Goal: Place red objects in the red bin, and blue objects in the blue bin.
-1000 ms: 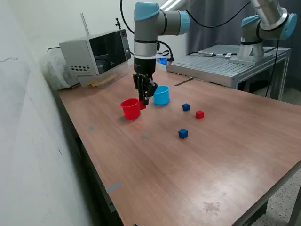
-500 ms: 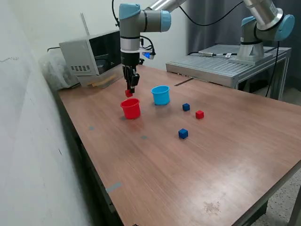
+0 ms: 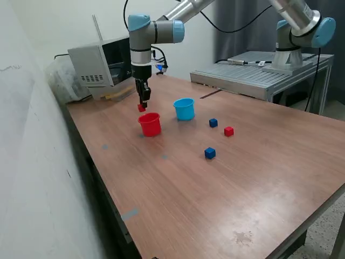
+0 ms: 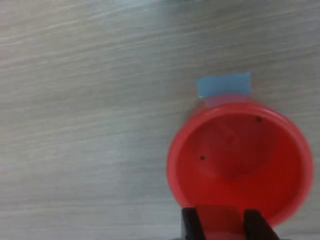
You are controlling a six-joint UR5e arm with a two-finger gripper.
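Now pincer (image 3: 142, 106) clamps red cube (image 3: 141, 108) above red cup (image 3: 150, 124).

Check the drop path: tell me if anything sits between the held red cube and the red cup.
Nothing visible does. The gripper holds a red cube above the red cup, whose open mouth looks empty in the wrist view. The blue cup stands off to the exterior view's right.

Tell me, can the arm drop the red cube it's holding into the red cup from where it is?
Probably yes. The gripper holds a red cube just above the red cup, whose open mouth looks empty in the wrist view; nothing blocks the drop, though it hangs near the rim.
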